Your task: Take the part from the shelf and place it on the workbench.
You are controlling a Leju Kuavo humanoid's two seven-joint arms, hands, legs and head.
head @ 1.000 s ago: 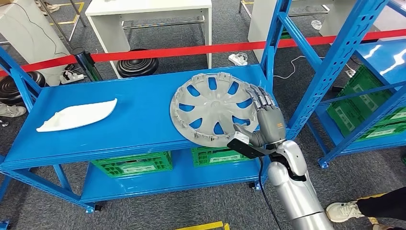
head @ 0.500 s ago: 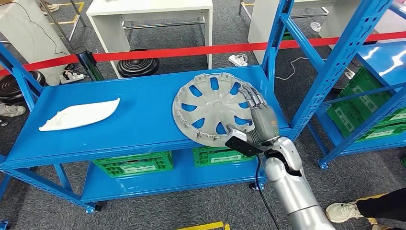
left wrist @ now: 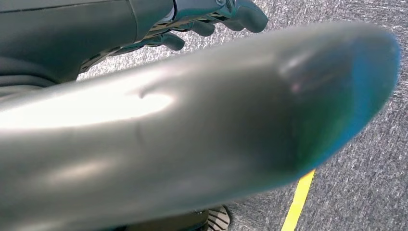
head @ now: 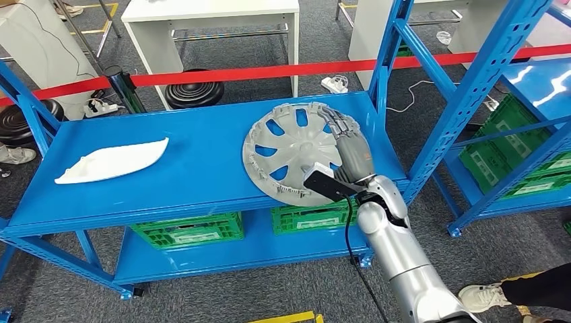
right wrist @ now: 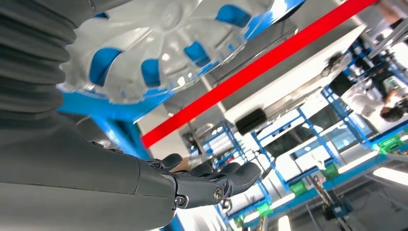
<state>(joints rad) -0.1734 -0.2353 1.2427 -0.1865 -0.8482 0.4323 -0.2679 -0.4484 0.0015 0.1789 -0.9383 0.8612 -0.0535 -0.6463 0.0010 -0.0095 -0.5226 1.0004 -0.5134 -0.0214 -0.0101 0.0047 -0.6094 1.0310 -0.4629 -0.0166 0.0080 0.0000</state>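
A silver-grey hubcap (head: 289,153) lies flat on the right part of the blue shelf top (head: 195,168), its near rim at the shelf's front edge. My right hand (head: 349,149) lies over the hubcap's right side with its fingers stretched out along the rim and nothing gripped. From the right wrist view the hubcap (right wrist: 159,43) sits beyond the wrist cover, while the right hand's fingers (right wrist: 216,180) reach out straight and empty. A white curved part (head: 111,160) rests on the shelf's left side. My left hand (left wrist: 211,19) hangs over the floor, loosely curled and empty.
Green crates (head: 185,230) stand on the lower shelf. A blue upright (head: 384,60) rises just right of the hubcap. Red tape (head: 269,70) runs behind the shelf, with a white table (head: 215,13) beyond. A second blue rack (head: 532,134) stands at right. A person's shoe (head: 481,296) is at lower right.
My right hand has slid left, from the hubcap's right rim further onto its face. The hubcap and the white part have stayed in place.
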